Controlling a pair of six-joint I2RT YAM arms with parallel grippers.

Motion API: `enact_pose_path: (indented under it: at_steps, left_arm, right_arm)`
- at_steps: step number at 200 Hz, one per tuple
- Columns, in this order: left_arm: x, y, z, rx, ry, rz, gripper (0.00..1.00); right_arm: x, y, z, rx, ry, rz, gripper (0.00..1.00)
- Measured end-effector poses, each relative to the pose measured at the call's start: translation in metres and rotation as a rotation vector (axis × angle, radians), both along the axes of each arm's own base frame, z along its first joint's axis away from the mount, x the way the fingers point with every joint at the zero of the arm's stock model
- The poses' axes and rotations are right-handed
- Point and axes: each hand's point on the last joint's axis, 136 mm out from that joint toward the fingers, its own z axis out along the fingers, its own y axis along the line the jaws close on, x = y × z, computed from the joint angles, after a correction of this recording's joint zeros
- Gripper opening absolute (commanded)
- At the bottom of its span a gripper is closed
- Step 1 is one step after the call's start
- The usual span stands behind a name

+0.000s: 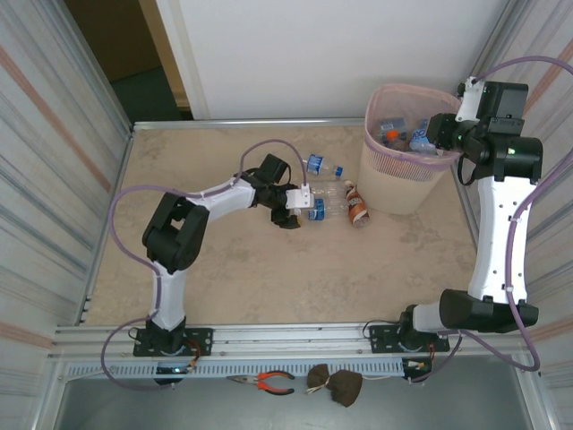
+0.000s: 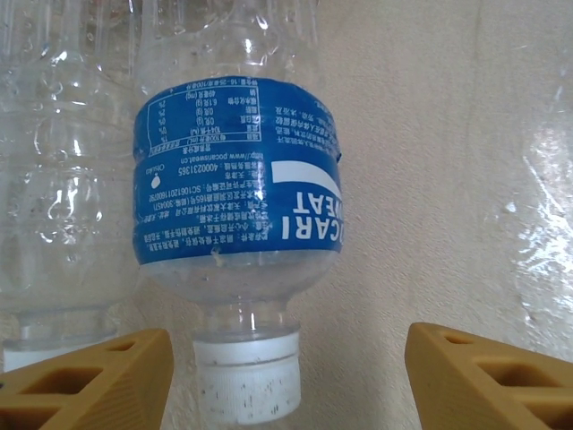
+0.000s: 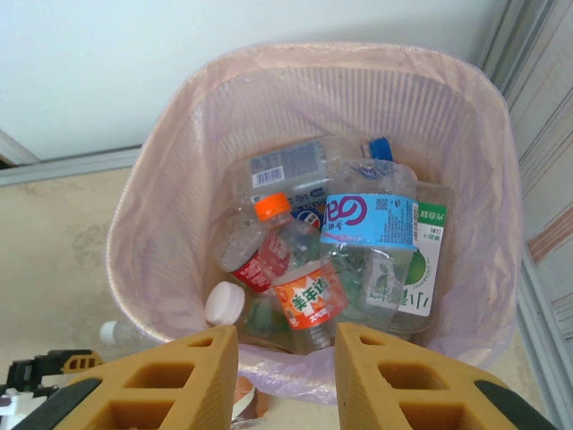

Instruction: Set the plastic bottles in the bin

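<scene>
At mid-frame in the top view, the left gripper (image 1: pixel 303 204) stands half-wide astride the white-capped neck of a blue-labelled plastic bottle (image 2: pixel 237 170), seemingly not touching it. Upper right, the right gripper (image 3: pixel 286 345) hangs over the pink bin (image 3: pixel 304 63), jaws narrow and empty; bottles (image 3: pixel 367 224) lie inside.

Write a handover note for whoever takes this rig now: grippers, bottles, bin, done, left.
Left gripper: open, jaws either side of the white cap of a blue-label bottle on the table, no grip yet.
Right gripper: slightly open, empty, above the bin.
Done: several bottles in the bin.
Left: that bottle, a clear bottle beside it, a blue-cap bottle and a brown bottle, all on the table.
</scene>
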Motion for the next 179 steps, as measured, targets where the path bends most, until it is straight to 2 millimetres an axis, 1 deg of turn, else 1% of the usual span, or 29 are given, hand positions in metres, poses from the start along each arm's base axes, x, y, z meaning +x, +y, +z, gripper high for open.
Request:
enact_pose_path:
  at_steps: [24, 79, 109, 136, 179]
  left_arm:
    - [0.002, 0.001, -0.006, 0.006, 0.011, 0.006, 0.65]
    - [0.003, 0.002, -0.009, 0.014, 0.011, 0.01, 0.6]
    - [0.006, 0.003, -0.015, 0.028, 0.011, 0.018, 0.57]
    - [0.01, 0.002, -0.017, 0.033, 0.006, 0.024, 0.52]
    - [0.01, 0.003, -0.027, 0.046, 0.025, 0.03, 0.41]
  right_arm:
    - [0.0, 0.0, -0.001, -0.001, 0.003, 0.001, 0.34]
    - [0.0, 0.0, -0.003, -0.002, 0.003, 0.002, 0.34]
    - [0.0, 0.0, -0.002, -0.003, -0.003, 0.002, 0.34]
    - [-0.002, 0.0, 0.0, -0.004, -0.01, 0.002, 0.34]
    - [-0.005, 0.001, 0.005, -0.005, -0.026, 0.002, 0.33]
